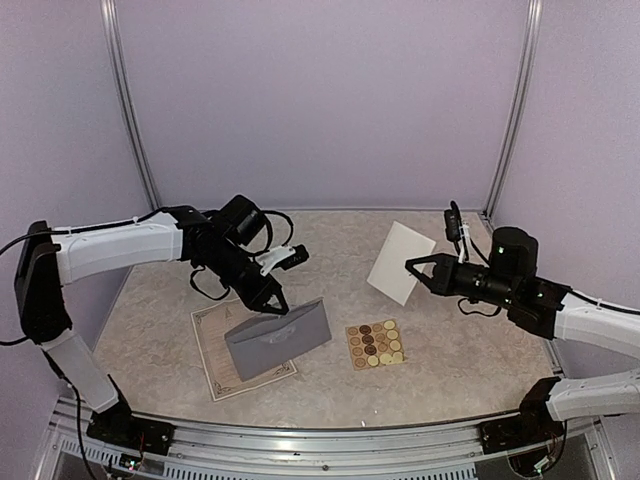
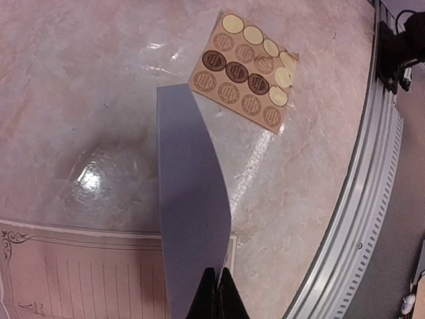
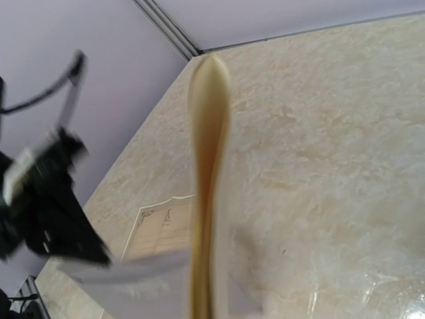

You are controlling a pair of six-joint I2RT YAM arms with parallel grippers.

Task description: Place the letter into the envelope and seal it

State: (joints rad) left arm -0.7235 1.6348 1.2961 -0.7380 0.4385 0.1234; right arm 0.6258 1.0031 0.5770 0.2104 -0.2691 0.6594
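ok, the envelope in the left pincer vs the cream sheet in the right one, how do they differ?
Colour: the envelope is grey-lavender, the cream sheet is off-white.
Pose: the envelope hangs low over the bordered paper; the cream sheet is held higher, tilted.
Shape: the envelope looks wider than the cream sheet.
Shared: both are flat paper, each pinched at an edge, by the shut left pincer and right pincer.

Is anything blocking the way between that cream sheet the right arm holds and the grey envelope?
Nothing visible. The right gripper holds the cream sheet up, the left gripper grips the envelope, with open air between; the sticker sheet lies flat on the table below.
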